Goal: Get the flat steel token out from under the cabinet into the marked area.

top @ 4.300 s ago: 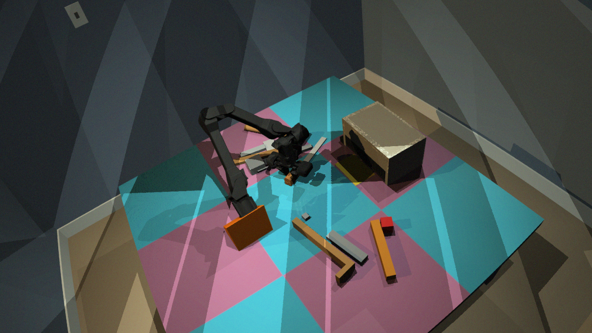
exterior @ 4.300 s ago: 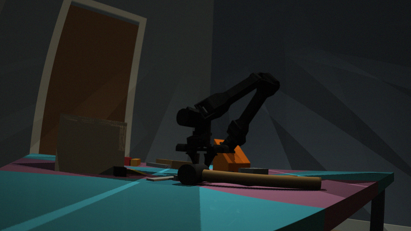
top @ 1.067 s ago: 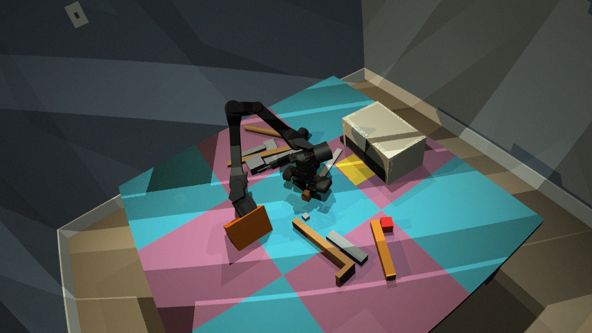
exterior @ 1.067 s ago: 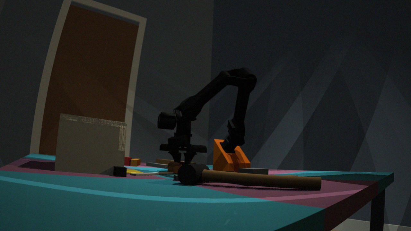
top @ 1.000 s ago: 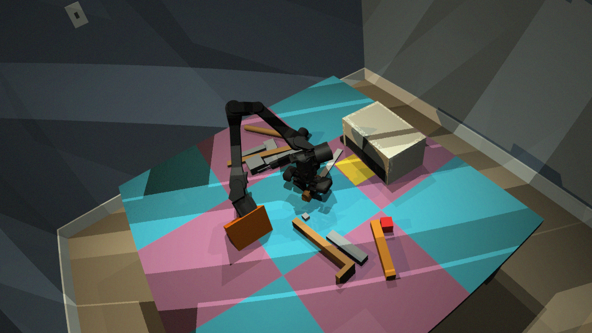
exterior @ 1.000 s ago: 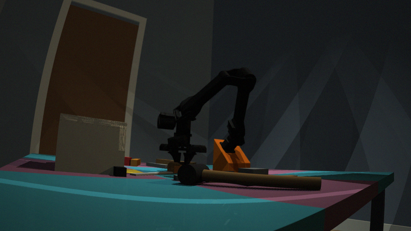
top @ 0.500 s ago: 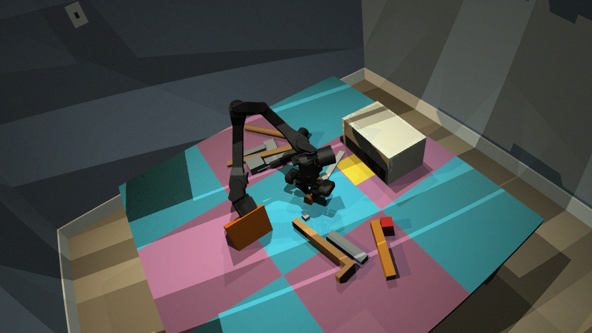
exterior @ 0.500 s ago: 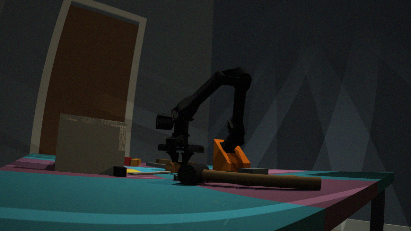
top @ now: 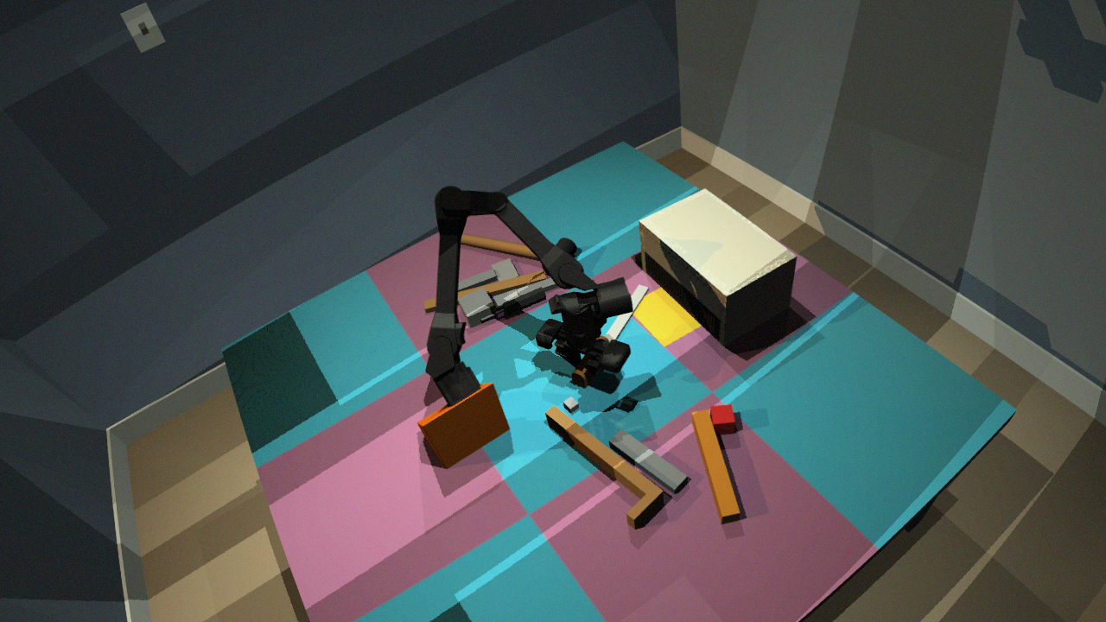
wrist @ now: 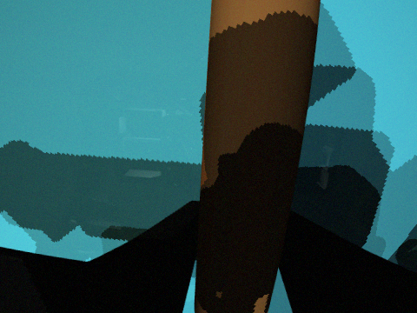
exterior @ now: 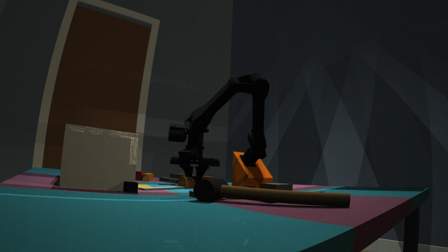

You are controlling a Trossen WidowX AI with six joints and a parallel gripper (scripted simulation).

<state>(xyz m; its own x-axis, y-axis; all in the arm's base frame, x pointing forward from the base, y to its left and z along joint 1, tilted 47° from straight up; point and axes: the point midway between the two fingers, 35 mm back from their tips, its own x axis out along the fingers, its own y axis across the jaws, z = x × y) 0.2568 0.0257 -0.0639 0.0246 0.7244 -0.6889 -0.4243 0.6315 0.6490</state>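
My gripper (top: 590, 362) (exterior: 193, 177) (wrist: 235, 214) is shut on the round brown handle (top: 580, 377) (exterior: 186, 182) (wrist: 256, 96) of a flat-bladed tool, low over the table. Its long pale blade (exterior: 161, 188) points toward the cabinet, with the tip beside the yellow marked area (top: 666, 318) (exterior: 144, 186). The cream cabinet (top: 719, 236) (exterior: 97, 156) stands just behind that area, its dark slotted side facing it. I cannot make out the token in any view; the space under the cabinet is dark.
A black-headed mallet (exterior: 285, 196) and grey tools (top: 475, 307) lie behind and beneath the arm. A black block (exterior: 131, 187) is by the cabinet's corner. Nearer are a small pale cube (top: 570, 403), L-shaped wooden stick (top: 603, 456), grey bar (top: 648, 461), orange bar (top: 715, 472) and red cube (top: 722, 418).
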